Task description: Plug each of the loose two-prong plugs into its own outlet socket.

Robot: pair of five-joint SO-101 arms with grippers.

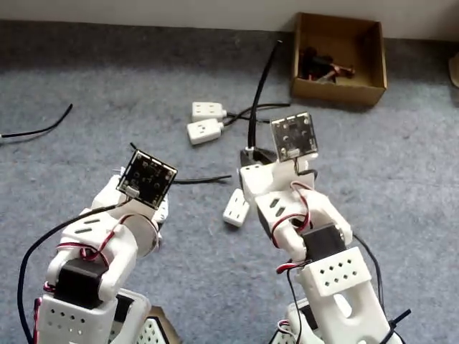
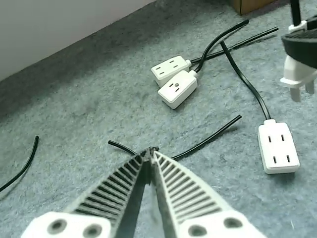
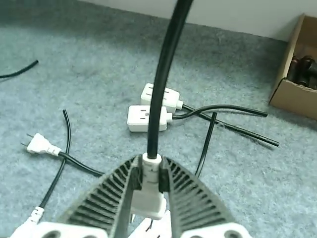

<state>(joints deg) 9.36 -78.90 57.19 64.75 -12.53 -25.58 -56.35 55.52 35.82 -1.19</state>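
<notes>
My right gripper [image 3: 150,166] is clamping a plug [image 3: 148,201] by its body, the cord [image 3: 166,74] rising from it. I am judging the plug light, hard and smooth. The flat sides behind the prongs are offering the surest hold, though the springy cord may tug. It is hanging on the arms' side of the outlet pair [image 3: 137,119]. My left gripper [image 2: 150,152] is resting fingers together, tips at a cable [image 2: 208,136]; whether pinching it, I cannot tell. The left wrist view is giving me the prongs, bared, near a single outlet [image 2: 278,147]. The right wrist view is giving a second plug [image 3: 39,145], lying loose apart from the pair.
</notes>
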